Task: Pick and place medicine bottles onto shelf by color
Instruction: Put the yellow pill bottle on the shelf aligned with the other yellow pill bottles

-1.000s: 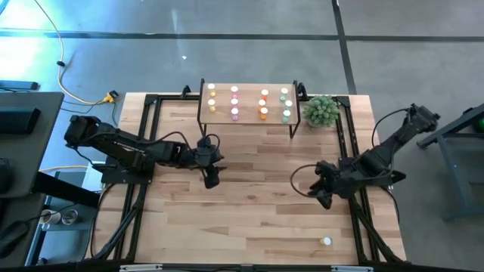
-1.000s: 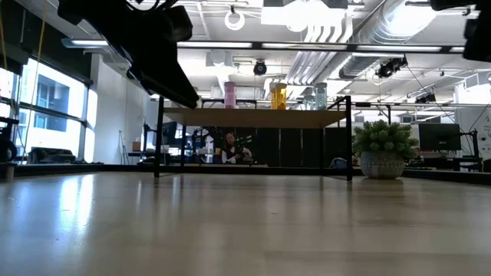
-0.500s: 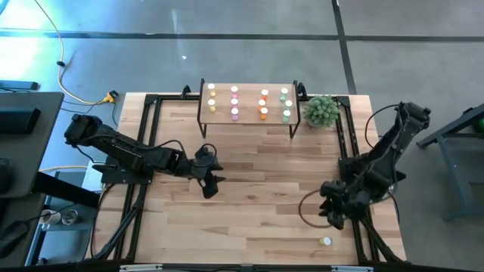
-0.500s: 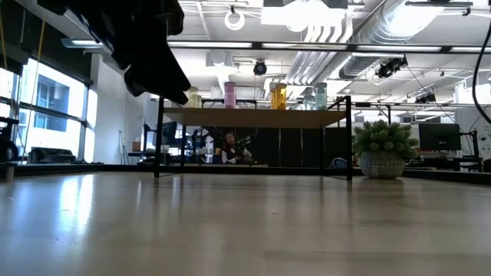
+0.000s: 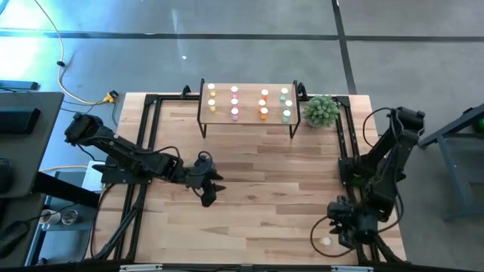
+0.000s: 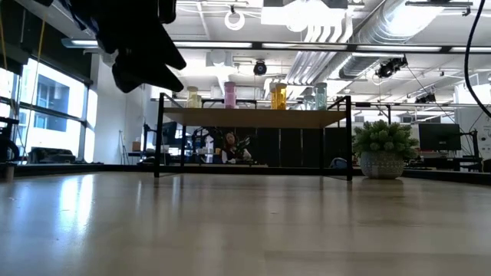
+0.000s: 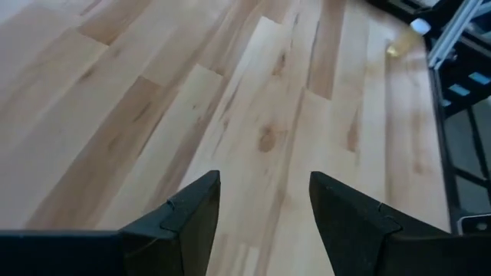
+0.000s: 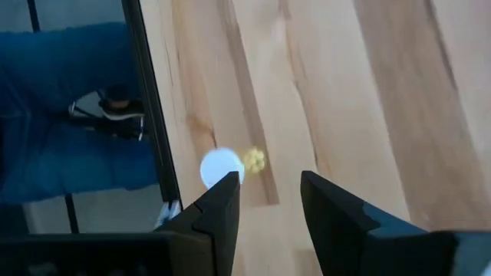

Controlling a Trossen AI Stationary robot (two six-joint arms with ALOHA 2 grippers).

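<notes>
One last bottle waiting at the bench's near right corner.

Hovering just above it, the right gripper (image 5: 338, 229) is holding its fingers parted and empty, the yellow bottle (image 8: 224, 165) standing upright just beyond one fingertip; by my reckoning this is the approach, and the next move is calling for centring over the bottle and lowering before closing. The left gripper (image 5: 209, 190) is idling open over mid-bench. Eleven bottles are standing in colour columns on the shelf (image 5: 247, 119) at the far edge.

Lab – exposed ceiling ducts (image 6: 337, 31), monitors (image 6: 439, 136).
</notes>
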